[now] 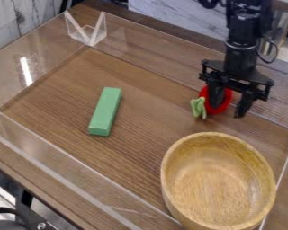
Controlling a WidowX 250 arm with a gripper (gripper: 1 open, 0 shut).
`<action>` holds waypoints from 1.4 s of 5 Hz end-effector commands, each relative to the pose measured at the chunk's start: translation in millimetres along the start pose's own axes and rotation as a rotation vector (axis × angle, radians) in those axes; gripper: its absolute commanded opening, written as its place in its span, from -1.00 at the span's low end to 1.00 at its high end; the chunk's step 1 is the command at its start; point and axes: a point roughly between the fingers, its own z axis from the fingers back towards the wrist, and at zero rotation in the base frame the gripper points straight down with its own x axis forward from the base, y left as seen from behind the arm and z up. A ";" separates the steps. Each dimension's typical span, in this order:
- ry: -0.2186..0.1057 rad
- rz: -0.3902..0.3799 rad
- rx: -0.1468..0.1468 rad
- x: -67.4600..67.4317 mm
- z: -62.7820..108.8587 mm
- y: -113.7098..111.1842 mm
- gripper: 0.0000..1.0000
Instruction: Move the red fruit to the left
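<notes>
Tool straddling red fruit on tabletop, jaws part-open; hold not confirmed. Fruit to be centred between jaws before closing, then carried left.

A single raised camera looks down at an angle across the wooden table from its near side, at moderate range. The wooden bowl lies nearest at lower right, the green block mid-left, the arm's gripper far right.
</notes>
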 end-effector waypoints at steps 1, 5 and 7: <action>-0.077 0.045 0.002 12.7 27.4 18.3 -1.00; -0.117 0.058 0.002 6.8 39.9 34.0 -1.00; -0.142 0.055 0.000 5.1 51.0 24.4 1.00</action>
